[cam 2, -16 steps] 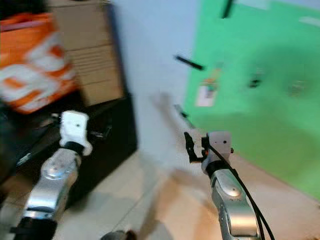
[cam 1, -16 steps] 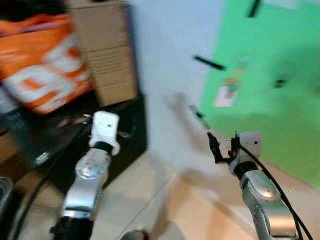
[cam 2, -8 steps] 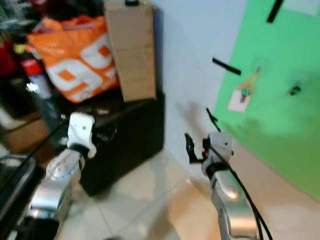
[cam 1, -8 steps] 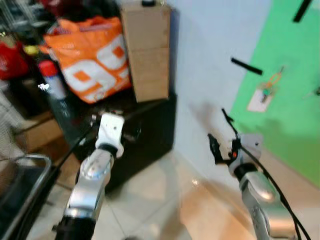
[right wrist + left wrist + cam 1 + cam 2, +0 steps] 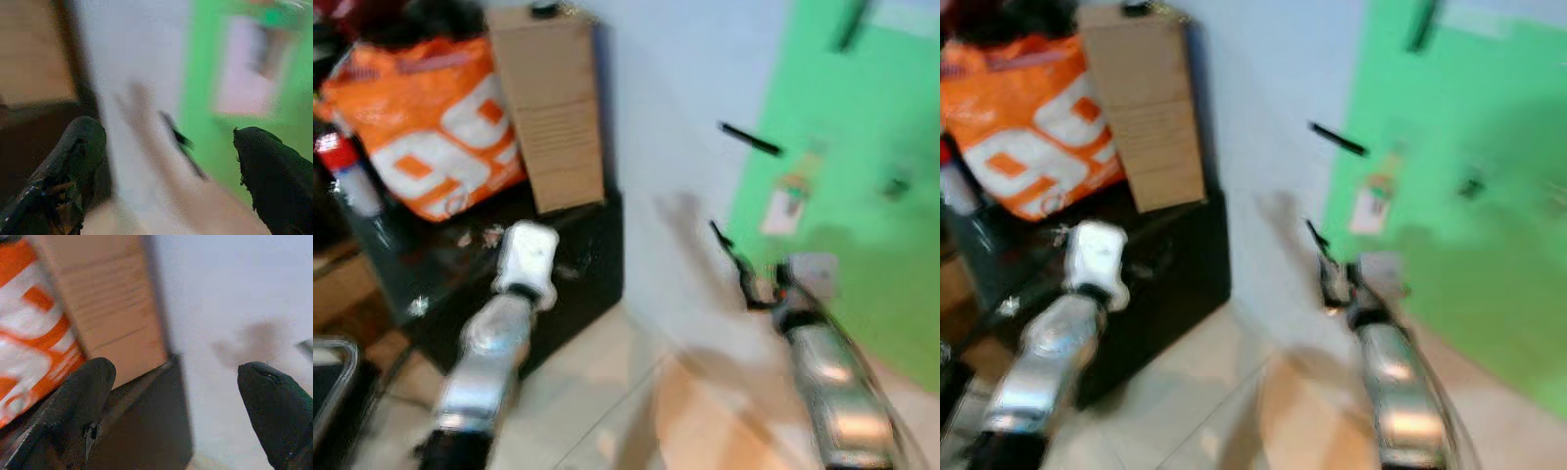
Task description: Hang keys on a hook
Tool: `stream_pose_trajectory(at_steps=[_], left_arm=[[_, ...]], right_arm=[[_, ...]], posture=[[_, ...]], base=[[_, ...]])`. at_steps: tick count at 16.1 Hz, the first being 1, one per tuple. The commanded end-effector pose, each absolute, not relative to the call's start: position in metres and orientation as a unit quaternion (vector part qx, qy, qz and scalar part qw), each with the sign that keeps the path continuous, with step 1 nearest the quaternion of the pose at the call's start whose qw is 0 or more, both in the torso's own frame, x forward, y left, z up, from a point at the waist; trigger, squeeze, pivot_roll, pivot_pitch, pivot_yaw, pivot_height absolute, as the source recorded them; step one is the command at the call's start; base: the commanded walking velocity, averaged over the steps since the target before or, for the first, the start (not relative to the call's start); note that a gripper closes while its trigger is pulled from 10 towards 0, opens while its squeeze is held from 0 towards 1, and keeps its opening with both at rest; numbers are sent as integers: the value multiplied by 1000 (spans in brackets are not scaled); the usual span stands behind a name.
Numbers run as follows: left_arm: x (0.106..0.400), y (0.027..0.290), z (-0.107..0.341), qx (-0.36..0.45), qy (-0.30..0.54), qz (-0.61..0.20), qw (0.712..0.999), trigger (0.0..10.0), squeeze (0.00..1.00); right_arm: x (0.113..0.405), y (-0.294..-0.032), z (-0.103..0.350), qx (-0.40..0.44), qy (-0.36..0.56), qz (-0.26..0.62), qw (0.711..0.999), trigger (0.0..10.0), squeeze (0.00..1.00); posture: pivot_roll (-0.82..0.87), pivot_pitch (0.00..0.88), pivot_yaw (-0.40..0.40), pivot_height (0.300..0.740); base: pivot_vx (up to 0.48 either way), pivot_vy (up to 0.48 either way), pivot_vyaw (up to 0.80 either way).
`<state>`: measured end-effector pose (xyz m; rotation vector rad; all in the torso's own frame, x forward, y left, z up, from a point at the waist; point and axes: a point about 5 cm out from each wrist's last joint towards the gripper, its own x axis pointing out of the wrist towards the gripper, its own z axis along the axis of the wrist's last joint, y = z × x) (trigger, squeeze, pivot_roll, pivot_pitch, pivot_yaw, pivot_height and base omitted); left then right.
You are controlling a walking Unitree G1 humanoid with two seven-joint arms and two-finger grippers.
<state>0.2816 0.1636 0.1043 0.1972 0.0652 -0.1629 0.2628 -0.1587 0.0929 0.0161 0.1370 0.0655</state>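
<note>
We held both arms raised in front of us, and the head pictures were blurred. The left gripper [image 5: 181, 411] had its fingers wide apart with nothing between them; its wrist view looked past them at a cardboard box [image 5: 102, 303], an orange bag [image 5: 19, 333] and the black cabinet [image 5: 142, 431] below them. The right gripper [image 5: 166, 176] was also spread wide and empty, with the white wall and the green panel [image 5: 205, 98] seen between its fingers.

The keys [image 5: 786, 201] seemed to hang on the green panel with a pale tag under them, though the blur did not let us be sure of their shape. They lay up and to the right of the right gripper [image 5: 744, 279], well apart from it, and far from the left gripper [image 5: 527, 257], so we judged that the right arm was the nearer one. Their long axis ran down the wall, as a hanging thing does. A dark strip of tape lay flat across the panel's left edge and above the keys.

The head views gave us this whole layout. The right wrist view showed the tag [image 5: 244, 68] larger, with something green above it, but too smeared to read. We could not tell which hook was meant.
</note>
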Motion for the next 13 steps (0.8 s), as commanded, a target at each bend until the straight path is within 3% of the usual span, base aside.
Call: stream_pose_trajectory(at_steps=[1,2,7,13], left_arm=[[283,154,110,94,18,-91,991,10000,0],[283,154,110,94,18,-91,991,10000,0],[274,154,106,98,25,-107,989,10000,0],[271,153,104,103,25,-110,988,10000,0]], right_arm=[[262,-171,93,-12,72,23,997,10000,0],[261,-168,89,-4,92,45,995,10000,0],[239,-138,87,-1,93,236,967,10000,0],[244,-155,90,-24,74,159,984,10000,0]], posture=[[-94,0,9,740],[-94,0,9,740],[-95,0,14,740],[-104,0,14,740]], base=[[337,-277,0],[337,-277,0],[339,-273,800],[339,-274,771]])
